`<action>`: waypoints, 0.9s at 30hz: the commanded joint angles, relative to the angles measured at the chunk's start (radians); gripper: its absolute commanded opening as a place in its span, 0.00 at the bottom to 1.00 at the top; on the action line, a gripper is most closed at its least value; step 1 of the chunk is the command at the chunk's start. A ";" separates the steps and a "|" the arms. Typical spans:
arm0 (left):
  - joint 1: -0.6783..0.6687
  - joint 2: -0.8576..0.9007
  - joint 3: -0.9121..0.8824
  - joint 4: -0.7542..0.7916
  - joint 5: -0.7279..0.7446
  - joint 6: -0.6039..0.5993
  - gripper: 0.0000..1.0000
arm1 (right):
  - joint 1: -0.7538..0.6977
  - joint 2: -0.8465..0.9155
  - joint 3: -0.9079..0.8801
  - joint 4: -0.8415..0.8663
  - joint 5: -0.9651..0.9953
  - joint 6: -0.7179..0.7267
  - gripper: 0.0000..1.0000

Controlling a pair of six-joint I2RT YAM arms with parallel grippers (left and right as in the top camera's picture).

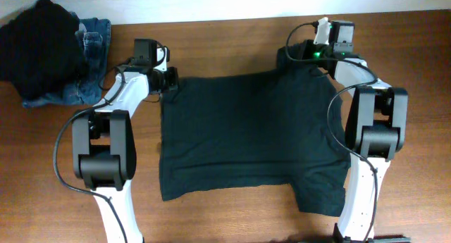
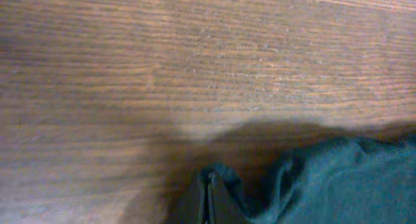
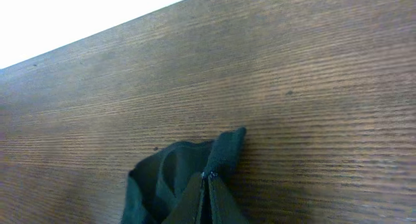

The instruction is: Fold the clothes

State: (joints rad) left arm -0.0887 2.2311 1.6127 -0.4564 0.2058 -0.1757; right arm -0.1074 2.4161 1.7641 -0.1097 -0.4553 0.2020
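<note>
One garment beside a pile of clothes, overhead: the T-shirt [image 1: 246,130] spread nearly flat on the counter [image 1: 232,39], hem to the left, sleeves to the right.
Left wrist: left pincer [image 2: 209,201] closed, tips pinching the far hem corner.
Right wrist: right pincer [image 3: 209,198] closed on the bunched far sleeve.
Handling: judged light, limp, thin; take it by corners or hem, since slack cloth sags.

We see a brown wooden desk [image 1: 225,49] filling nearly the whole overhead frame, its grain running left to right, a pale white strip [image 1: 211,3] along our top edge, wall or floor we cannot tell, even soft light, faint shadows on the wood
</note>
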 commanded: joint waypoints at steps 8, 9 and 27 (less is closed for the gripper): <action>0.021 -0.057 0.007 -0.066 0.008 0.013 0.01 | -0.006 -0.101 -0.008 -0.061 -0.015 -0.003 0.04; 0.021 -0.061 0.007 -0.072 0.008 0.013 0.01 | -0.006 -0.111 -0.008 -0.078 -0.013 -0.003 0.04; 0.021 -0.151 0.007 -0.143 0.016 0.040 0.01 | -0.007 -0.124 -0.008 -0.127 -0.006 -0.003 0.04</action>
State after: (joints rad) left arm -0.0753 2.1464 1.6127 -0.5983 0.2066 -0.1696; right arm -0.1089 2.3402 1.7634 -0.2333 -0.4549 0.2028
